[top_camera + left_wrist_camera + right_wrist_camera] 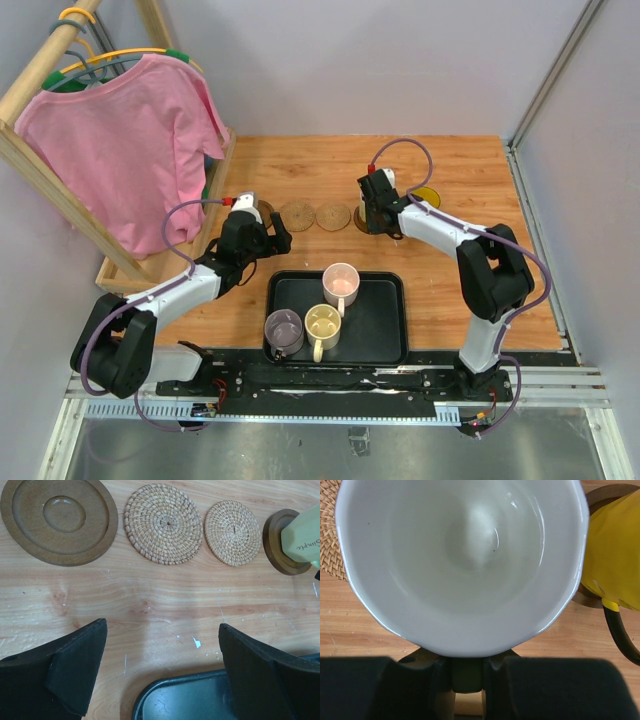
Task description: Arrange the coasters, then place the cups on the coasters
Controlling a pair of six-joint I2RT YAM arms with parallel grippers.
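Four coasters lie in a row: a dark brown one, two woven tan ones, and another dark one. Over that last coaster sits the whitish pale green cup, its handle pinched by my shut right gripper; whether the cup rests on the coaster I cannot tell. Right of it the amber-yellow cup stands on a further dark coaster. My left gripper hangs open and empty over bare wood between the row and the tray. Pink, purple and cream-yellow cups stand in the tray.
The black rectangular tray lies near the table's front edge between the arm bases. A wooden rack with a pink shirt stands at the left. Walls close the table's back and right sides.
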